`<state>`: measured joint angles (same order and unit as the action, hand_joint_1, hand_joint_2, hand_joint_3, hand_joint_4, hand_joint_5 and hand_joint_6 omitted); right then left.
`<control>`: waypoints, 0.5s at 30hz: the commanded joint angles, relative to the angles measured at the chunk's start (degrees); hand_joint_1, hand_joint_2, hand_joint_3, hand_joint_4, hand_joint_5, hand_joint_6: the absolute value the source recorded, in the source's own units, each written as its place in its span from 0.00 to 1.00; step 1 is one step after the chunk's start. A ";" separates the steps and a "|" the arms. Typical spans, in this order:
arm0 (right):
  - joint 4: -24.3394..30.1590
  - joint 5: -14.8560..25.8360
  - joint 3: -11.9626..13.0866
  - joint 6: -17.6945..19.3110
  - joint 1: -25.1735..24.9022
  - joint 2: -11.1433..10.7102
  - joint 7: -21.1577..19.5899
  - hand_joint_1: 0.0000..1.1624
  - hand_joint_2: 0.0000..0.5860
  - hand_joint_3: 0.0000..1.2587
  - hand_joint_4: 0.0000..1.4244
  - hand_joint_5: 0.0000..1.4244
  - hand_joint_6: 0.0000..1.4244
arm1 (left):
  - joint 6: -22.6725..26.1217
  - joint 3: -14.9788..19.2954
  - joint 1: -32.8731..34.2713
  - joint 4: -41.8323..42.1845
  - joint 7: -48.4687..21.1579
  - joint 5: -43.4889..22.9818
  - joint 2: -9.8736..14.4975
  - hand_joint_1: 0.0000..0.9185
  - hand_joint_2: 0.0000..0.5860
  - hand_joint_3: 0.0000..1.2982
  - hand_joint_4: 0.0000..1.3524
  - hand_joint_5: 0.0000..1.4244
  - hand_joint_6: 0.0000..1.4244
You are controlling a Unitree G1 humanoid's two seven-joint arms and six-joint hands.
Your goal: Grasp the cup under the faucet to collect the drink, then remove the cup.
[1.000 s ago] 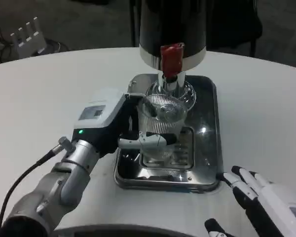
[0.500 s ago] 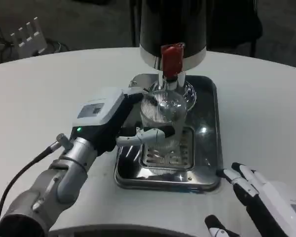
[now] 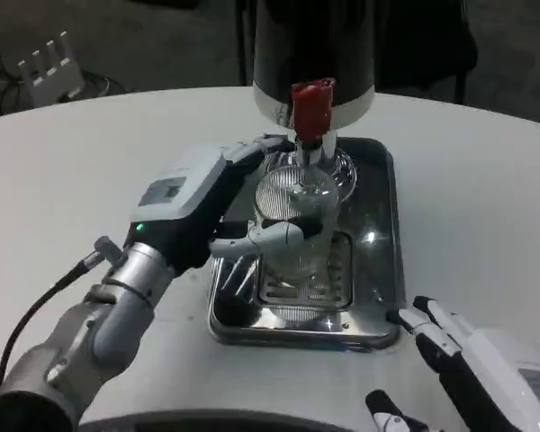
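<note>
I see the dark dispenser (image 3: 315, 54) standing just beyond my left hand (image 3: 193, 207), the steel tray (image 3: 382, 261) beneath it, and the ribbed cup (image 3: 297, 220) standing on the tray under the red faucet (image 3: 312, 108), my left hand now open beside it, while my right hand (image 3: 472, 360) waits, fingers apart.

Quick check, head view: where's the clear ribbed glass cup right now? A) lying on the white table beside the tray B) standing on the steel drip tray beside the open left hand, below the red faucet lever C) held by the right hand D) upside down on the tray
B: the left hand is open beside the clear ribbed glass cup, which stands on the steel drip tray, beneath the red faucet lever; the right hand rests apart at the table's near edge.
</note>
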<state>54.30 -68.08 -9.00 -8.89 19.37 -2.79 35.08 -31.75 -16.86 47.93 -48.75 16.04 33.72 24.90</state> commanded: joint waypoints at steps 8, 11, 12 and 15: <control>-1.30 -0.31 -0.50 -0.61 -2.02 0.37 0.64 0.28 0.76 0.10 0.00 0.04 0.05 | -3.36 5.13 -7.48 8.58 -4.54 -6.54 4.42 0.17 0.16 0.19 0.06 0.14 0.28; -1.50 -0.49 -0.87 -0.67 -2.40 0.47 0.58 0.28 0.76 0.10 0.00 0.04 0.05 | -4.45 7.31 -9.89 12.53 -7.09 -9.42 5.60 0.16 0.15 0.17 0.07 0.14 0.28; -1.65 -0.54 -1.07 -0.71 -2.59 0.52 0.64 0.28 0.76 0.10 0.00 0.04 0.06 | -4.95 8.11 -10.65 13.93 -8.18 -10.74 5.98 0.15 0.16 0.17 0.09 0.15 0.28; -1.94 -0.74 -1.47 -0.76 -3.00 0.58 0.70 0.28 0.76 0.10 0.00 0.04 0.05 | -6.28 11.12 -12.78 18.53 -12.89 -16.99 6.67 0.08 0.17 0.18 0.14 0.18 0.28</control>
<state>52.70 -68.42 -10.00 -9.47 16.48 -2.48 35.21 -36.86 -7.50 36.90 -33.08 6.01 20.18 30.73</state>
